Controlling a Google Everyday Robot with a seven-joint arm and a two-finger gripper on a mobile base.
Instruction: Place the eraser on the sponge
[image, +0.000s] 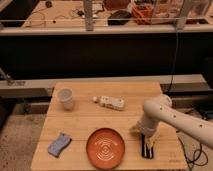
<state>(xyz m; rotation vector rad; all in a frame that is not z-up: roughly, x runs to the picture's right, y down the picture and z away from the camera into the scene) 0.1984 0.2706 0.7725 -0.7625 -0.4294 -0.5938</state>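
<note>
1. Well, a wooden desk stands in front of a dark wall.
2. The eraser lies on the desk near the front right corner. It is small, long and black, with a pale stripe down it.
3. A white arm reaches in from the right and bends down to the desk.
4. The end effector is at the low end of the arm. It points down and sits right at the back end of the eraser.
5. I cannot tell if the end effector is open or closed, or if it grips the eraser.
6. The sponge lies flat near the front left corner. It is blue-grey with wavy sides. It is well apart from the eraser.
7. A round orange plate lies between the sponge and the eraser. It is just beside the eraser and does not touch it.
8. A pale cup stands upright near the back left of the desk.
9. A whitish bottle lies near the middle of the desk, to the right of the cup and behind the plate.
</note>
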